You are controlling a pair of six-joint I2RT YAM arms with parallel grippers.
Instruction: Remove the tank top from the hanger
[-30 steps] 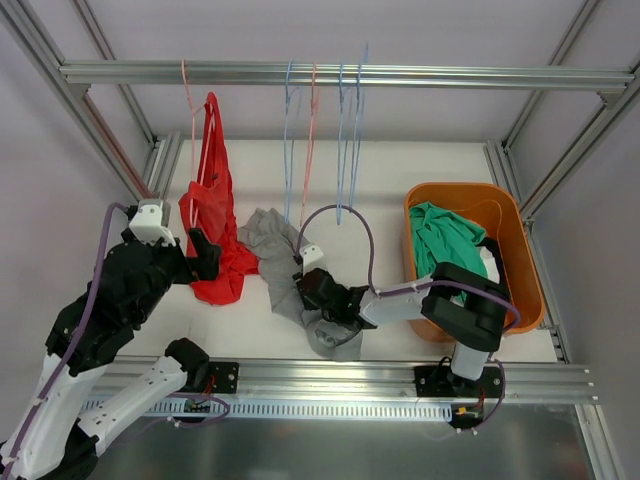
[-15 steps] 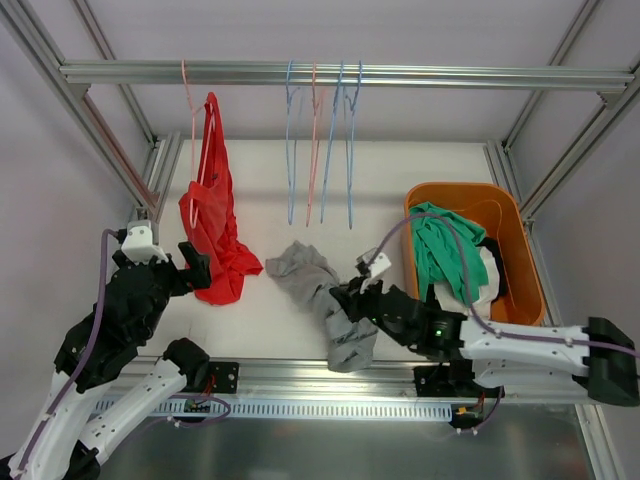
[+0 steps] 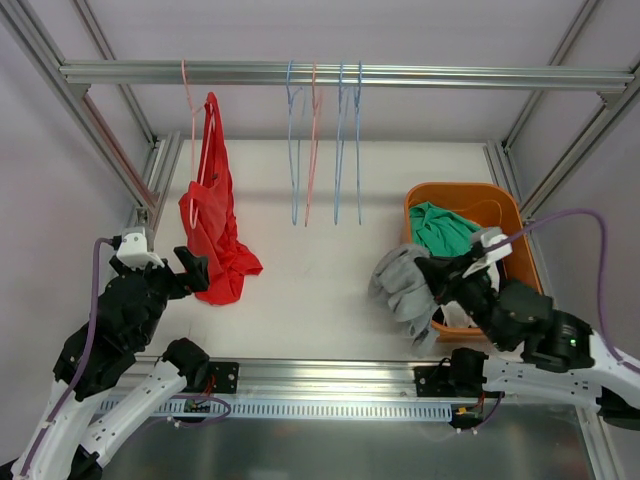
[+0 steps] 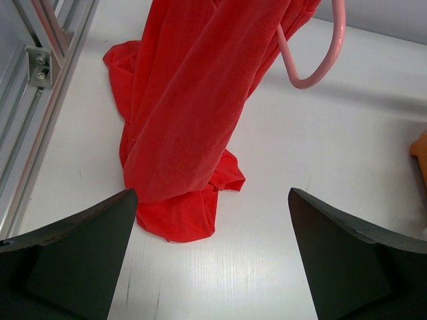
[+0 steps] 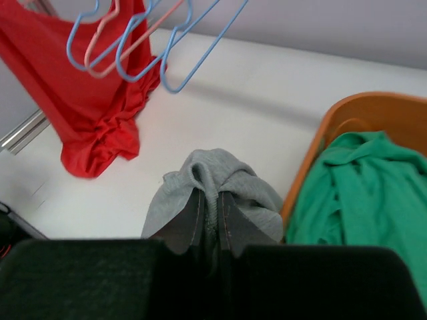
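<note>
A red tank top [image 3: 212, 215] hangs on a pink hanger [image 3: 190, 100] from the rail at the left, its lower end bunched on the white table. It also shows in the left wrist view [image 4: 193, 100] with the pink hanger loop [image 4: 320, 60]. My left gripper [image 3: 190, 270] is open and empty, just in front of the top's lower end [image 4: 211, 200], not touching it. My right gripper [image 3: 435, 275] is shut on a grey garment [image 3: 400, 285] and holds it off the table beside the bin; the fingers pinch a fold of it [image 5: 210, 197].
An orange bin [image 3: 520, 230] at the right holds a green garment [image 3: 440, 228]. Several empty blue and pink hangers [image 3: 325, 150] hang from the metal rail [image 3: 340, 73] at the middle. Aluminium frame posts stand at both sides.
My right gripper has carried the grey garment from the middle of the table to the right, up beside the orange bin. My left gripper has drawn back slightly from the red top.
</note>
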